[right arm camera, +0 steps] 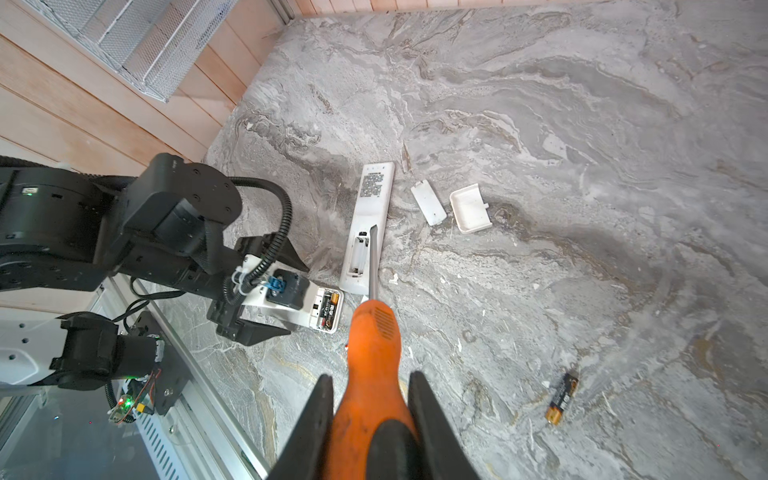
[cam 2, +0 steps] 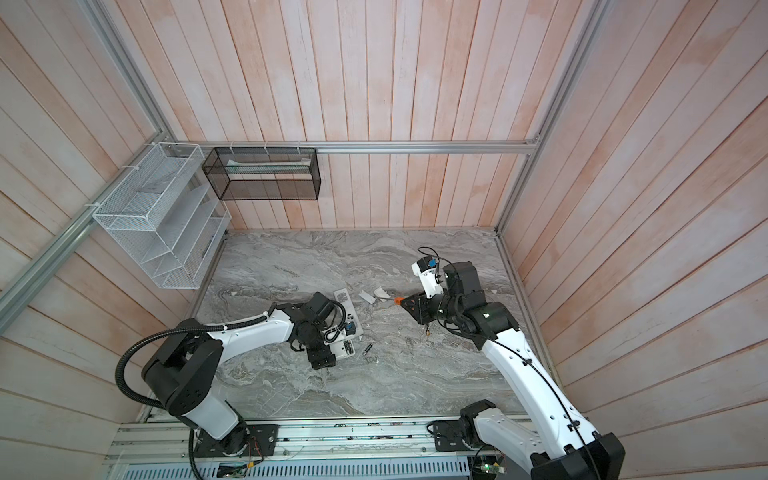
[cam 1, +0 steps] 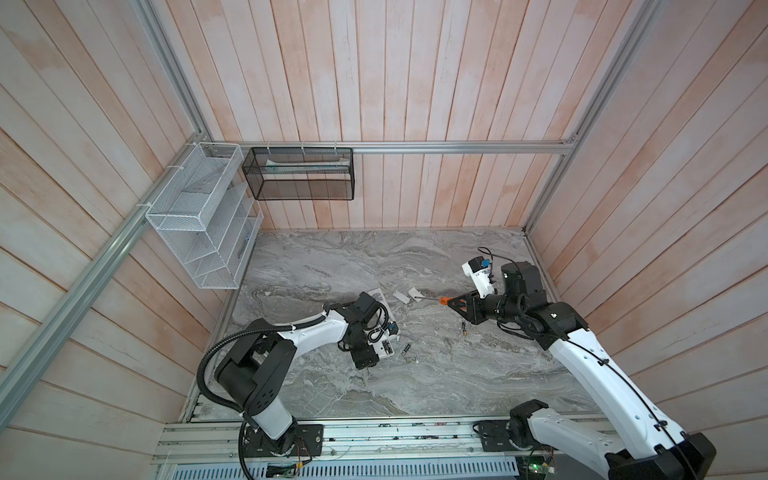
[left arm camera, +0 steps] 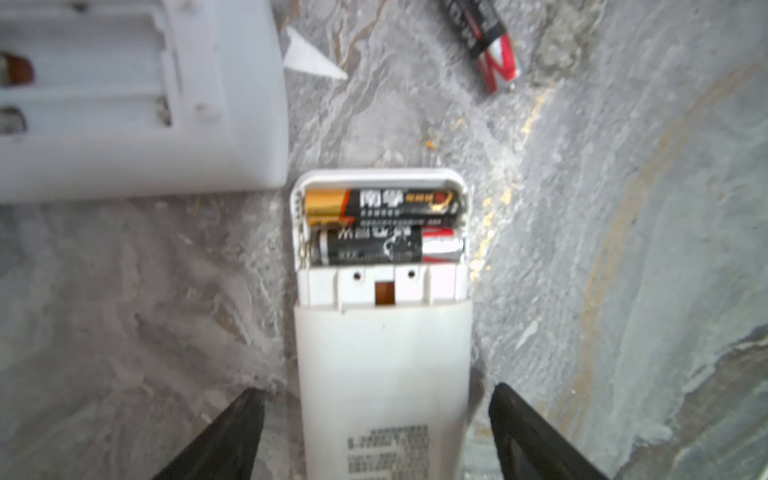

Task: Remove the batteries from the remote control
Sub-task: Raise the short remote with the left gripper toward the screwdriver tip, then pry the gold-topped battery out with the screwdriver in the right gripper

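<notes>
Two slim dark batteries (left arm camera: 374, 247) sit in small white plastic remote (left arm camera: 382, 374), nearer grey counter's (left arm camera: 582, 249) front edge. Look light, hard, slippery: lift by end; left hand (left arm camera: 376, 390) wide, right hand (right arm camera: 370, 376) holds orange screwdriver (right arm camera: 374, 332).

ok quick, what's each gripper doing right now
left gripper: open, fingers either side of the remote, not gripping it
right gripper: shut on the screwdriver

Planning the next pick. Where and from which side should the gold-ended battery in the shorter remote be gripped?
From above, probably by one end pried up: the gold-ended battery lies sunk crosswise in the shorter remote, walled at both ends, another battery alongside.
</notes>
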Robot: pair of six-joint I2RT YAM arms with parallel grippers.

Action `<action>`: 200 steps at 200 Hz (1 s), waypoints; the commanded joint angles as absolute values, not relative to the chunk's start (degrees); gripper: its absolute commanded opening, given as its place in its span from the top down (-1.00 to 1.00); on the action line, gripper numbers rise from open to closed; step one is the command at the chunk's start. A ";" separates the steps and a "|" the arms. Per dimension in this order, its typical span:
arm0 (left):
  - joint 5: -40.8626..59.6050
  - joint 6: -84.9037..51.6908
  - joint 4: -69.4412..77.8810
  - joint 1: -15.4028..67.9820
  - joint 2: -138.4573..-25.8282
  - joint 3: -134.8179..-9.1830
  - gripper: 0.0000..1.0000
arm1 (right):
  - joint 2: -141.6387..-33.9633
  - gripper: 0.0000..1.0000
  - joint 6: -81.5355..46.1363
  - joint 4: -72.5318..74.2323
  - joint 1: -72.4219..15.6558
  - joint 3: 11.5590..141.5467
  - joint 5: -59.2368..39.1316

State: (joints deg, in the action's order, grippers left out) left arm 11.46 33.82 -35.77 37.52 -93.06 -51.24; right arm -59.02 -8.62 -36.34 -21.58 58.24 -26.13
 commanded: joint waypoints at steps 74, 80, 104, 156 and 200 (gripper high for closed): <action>10.73 37.74 -28.78 36.94 -86.05 -41.81 -0.59 | -69.38 1.00 14.17 -38.84 -33.41 57.40 -36.68; 11.04 37.88 -28.58 37.00 -85.83 -41.74 -0.58 | -70.43 1.00 15.38 -38.85 -33.49 57.49 -36.45; 12.02 38.14 -28.13 37.04 -85.75 -41.48 -0.46 | -73.79 1.00 21.69 -39.91 -33.69 58.03 -35.19; 13.03 38.49 -28.59 37.00 -87.50 -42.44 -0.06 | -73.38 1.00 29.08 -35.90 -34.09 54.96 -31.32; 13.18 38.76 -29.42 36.99 -88.56 -43.28 0.08 | -73.89 1.00 31.77 -35.46 -34.01 53.55 -31.31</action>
